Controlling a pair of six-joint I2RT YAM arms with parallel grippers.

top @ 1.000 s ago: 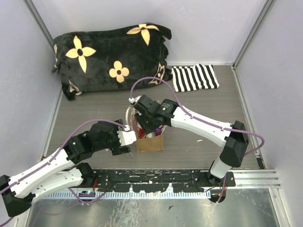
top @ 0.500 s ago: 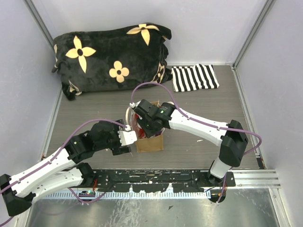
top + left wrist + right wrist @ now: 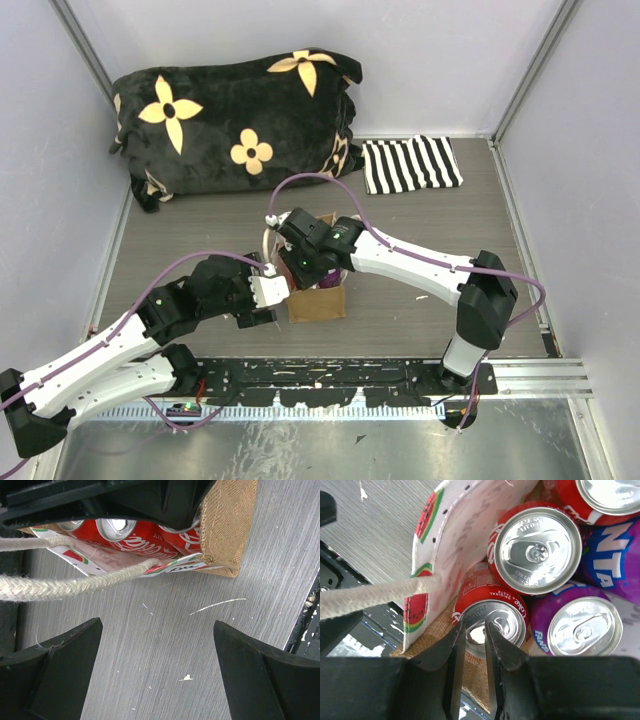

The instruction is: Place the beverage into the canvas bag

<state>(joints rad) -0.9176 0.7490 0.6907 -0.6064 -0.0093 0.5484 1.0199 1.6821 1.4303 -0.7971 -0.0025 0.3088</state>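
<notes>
Far to your left, the black pillow with tan flowers point(image 3: 235, 120) lies along the back of the table point(image 3: 200, 225), well apart from the work. Nearer you, the left gripper point(image 3: 274, 292) hovers well above the table, just beside the left side of the canvas bag point(image 3: 318, 302). In its wrist view its fingers point(image 3: 55, 677) are spread wide over bare tabletop and hold nothing. A cream rope handle point(image 3: 65, 586) drapes across just ahead of them.

The bag stands near the middle of the table. From above you see little of its mouth, because the right arm's black wrist covers it. The right gripper point(image 3: 475, 642) points down into that mouth with its fingers pressed almost together, only a slit between them. They sit over the near rim of the beverage can point(image 3: 492, 617), a red cola can standing upright inside the bag against the near wall. You cannot tell whether the fingers touch it.

The space around it is crowded. The watermelon-print lining point(image 3: 437, 545) leans in on the can's left, a second red can point(image 3: 535, 550) touches it behind, and a purple can point(image 3: 582, 625) stands just to its right. A third red lid shows at the upper right corner.

Further right, at the back of the table, a black-and-white striped cloth point(image 3: 410, 165) lies flat, well clear of the bag.
</notes>
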